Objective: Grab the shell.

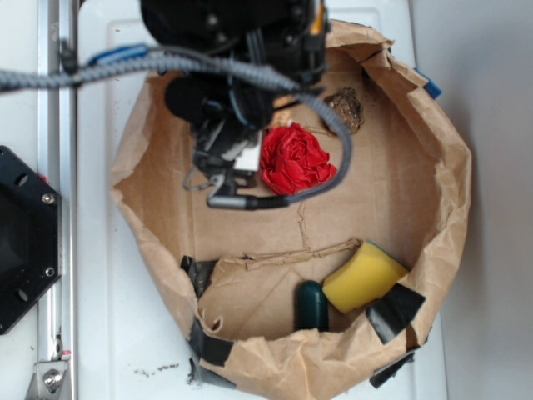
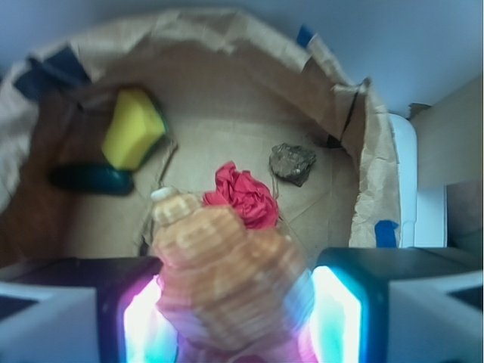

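The claw (image 2: 234, 302) is squeezing the shell (image 2: 223, 265) between its two glowing fingers (image 2: 144, 318). In the wrist view the shell is filling the gap, with its knobby end poking up toward the red cloth (image 2: 242, 195).

I think the shell could slip out. It looks ridged and tapered, and the fingers seem to be gripping only its fat middle, so a fast lift or a wobble may twist it loose. If it falls, it could land on the red cloth or roll to the paper wall (image 1: 433, 167).

From above, the arm (image 1: 233, 92) is covering most of the shell, so I can see only a small part of it there. That view is showing the whole paper ring, the yellow sponge (image 1: 364, 275) and the dark green thing (image 1: 311, 305) beside it. The wrist view is showing the hold itself, and the rock (image 2: 293, 162) lying apart from the cloth.
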Tool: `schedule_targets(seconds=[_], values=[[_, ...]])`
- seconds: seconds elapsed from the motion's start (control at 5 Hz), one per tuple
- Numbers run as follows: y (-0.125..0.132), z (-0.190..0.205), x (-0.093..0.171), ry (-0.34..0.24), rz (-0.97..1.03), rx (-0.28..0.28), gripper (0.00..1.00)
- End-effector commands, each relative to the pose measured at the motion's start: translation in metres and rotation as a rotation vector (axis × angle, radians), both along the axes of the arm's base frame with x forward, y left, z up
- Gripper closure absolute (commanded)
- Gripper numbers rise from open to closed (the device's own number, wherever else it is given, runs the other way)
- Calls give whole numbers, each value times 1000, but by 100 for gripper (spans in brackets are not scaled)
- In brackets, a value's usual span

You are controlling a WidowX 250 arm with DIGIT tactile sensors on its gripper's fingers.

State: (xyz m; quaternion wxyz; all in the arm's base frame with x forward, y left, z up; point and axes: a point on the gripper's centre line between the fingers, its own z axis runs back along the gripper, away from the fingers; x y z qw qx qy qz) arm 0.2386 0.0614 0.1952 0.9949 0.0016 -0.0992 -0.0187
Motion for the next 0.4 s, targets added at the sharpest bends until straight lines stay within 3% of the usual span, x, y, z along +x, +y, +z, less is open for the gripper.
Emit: schedule_targets(seconds=[0.0,0.2], values=[[-3,14,6,-25,56,0,100],[-10,15,4,-18,20,37,100]])
